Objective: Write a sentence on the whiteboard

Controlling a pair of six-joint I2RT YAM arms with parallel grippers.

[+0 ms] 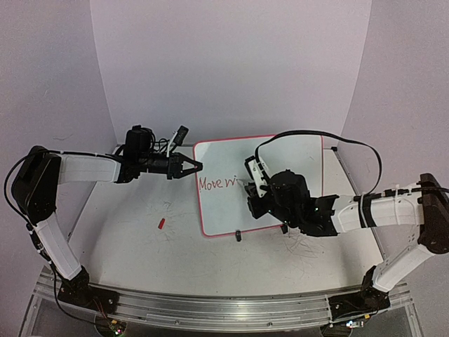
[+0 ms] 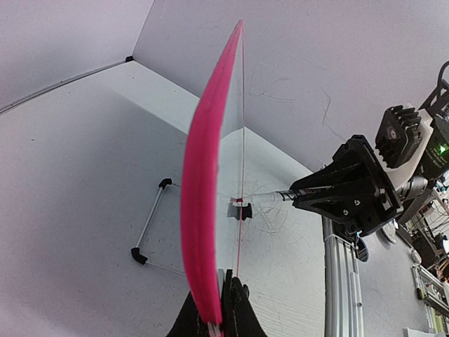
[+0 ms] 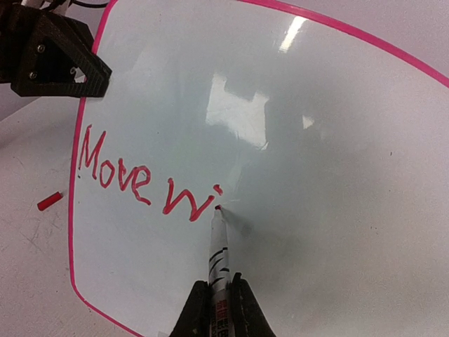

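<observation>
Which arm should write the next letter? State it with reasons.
Right. The right gripper is shut on the marker, whose tip touches the whiteboard where the sentence stops, "Move wi". The left gripper is clamped on the whiteboard's edge, steadying it.

The room is bright, lit from above. White glare shines on the whiteboard (image 3: 302, 140). Up close, its red rim (image 2: 200, 210) looks blurry and bent.

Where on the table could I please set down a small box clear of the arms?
Bare table lies in front, between the small red piece, the whiteboard and the near rail. Around the whiteboard it is crowded: the left hand clamps its left rim, and the right hand presses a marker to it.
</observation>
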